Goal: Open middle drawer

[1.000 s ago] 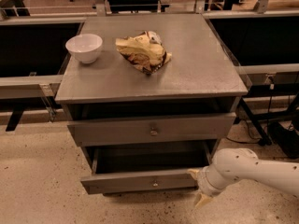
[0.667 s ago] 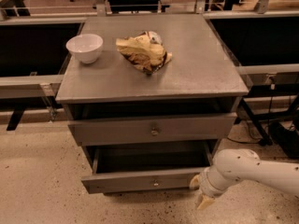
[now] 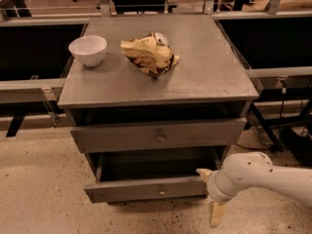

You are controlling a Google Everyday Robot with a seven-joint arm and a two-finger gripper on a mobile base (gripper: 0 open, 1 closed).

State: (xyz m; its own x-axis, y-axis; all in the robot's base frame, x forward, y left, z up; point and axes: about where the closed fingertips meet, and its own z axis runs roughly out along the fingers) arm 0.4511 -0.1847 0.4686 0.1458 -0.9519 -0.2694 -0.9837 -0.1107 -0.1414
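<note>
The grey cabinet (image 3: 161, 72) has its uppermost drawer partly open. Below it the middle drawer (image 3: 141, 189), with a small brass knob (image 3: 161, 191), is pulled out so its dark inside shows. My gripper (image 3: 210, 193) is at the right end of that drawer's front. One cream fingertip (image 3: 204, 172) is above the front's top edge and the other hangs below it, so the jaws stand spread open around the end. The lowest drawer is hidden under the pulled-out one.
A white bowl (image 3: 88, 49) and a crumpled chip bag (image 3: 148, 53) lie on the cabinet top. Metal rails (image 3: 29, 84) run left and right of the cabinet. Cables and a dark stand (image 3: 280, 130) are at the right. The floor is speckled.
The gripper has shifted only slightly at the drawer's right end. The middle drawer stays pulled out about as far as before.
</note>
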